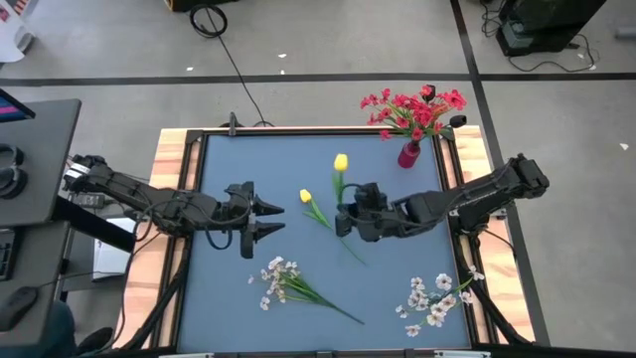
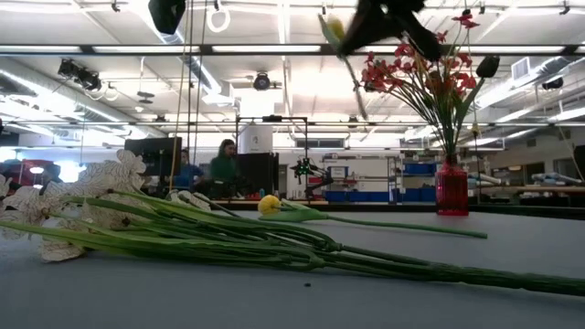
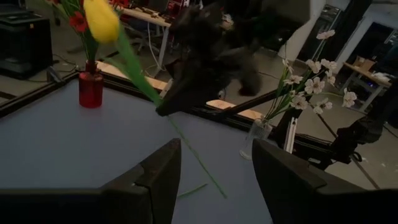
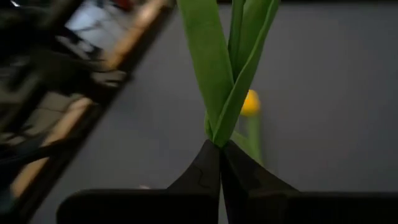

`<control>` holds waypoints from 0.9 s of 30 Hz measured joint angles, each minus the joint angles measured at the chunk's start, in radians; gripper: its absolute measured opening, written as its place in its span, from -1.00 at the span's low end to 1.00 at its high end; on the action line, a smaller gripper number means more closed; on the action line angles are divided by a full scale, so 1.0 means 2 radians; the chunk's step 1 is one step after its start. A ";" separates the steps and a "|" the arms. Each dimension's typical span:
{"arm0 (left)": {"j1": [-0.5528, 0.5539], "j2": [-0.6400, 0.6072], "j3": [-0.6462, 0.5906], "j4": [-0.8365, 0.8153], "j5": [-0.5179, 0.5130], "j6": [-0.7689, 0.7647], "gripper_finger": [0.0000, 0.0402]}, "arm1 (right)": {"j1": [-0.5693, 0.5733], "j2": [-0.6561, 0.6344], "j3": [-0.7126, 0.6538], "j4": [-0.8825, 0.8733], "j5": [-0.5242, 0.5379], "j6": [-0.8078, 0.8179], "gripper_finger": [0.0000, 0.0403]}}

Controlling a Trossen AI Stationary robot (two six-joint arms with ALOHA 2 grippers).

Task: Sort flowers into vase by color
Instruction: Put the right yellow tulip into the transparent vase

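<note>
One yellow tulip, light and floppy at mid-frame, sits pinched midway along its stem by the right gripper; left gripper gapes empty.

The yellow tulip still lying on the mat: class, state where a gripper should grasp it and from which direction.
Grip the lying tulip at mid-stem, probably coming straight down from above. It lies flat, its stem is thin, and the bare mat around it gives finger room. The open left gripper is nearest; the right gripper is shut on the other tulip.

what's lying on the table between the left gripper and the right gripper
One yellow tulip lies on the mat between the left gripper and right gripper, seen in the high view.
</note>
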 joint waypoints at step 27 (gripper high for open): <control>0.000 0.000 0.000 0.034 0.000 0.016 0.01 | 0.030 -0.001 0.000 0.397 -0.055 -0.532 -0.96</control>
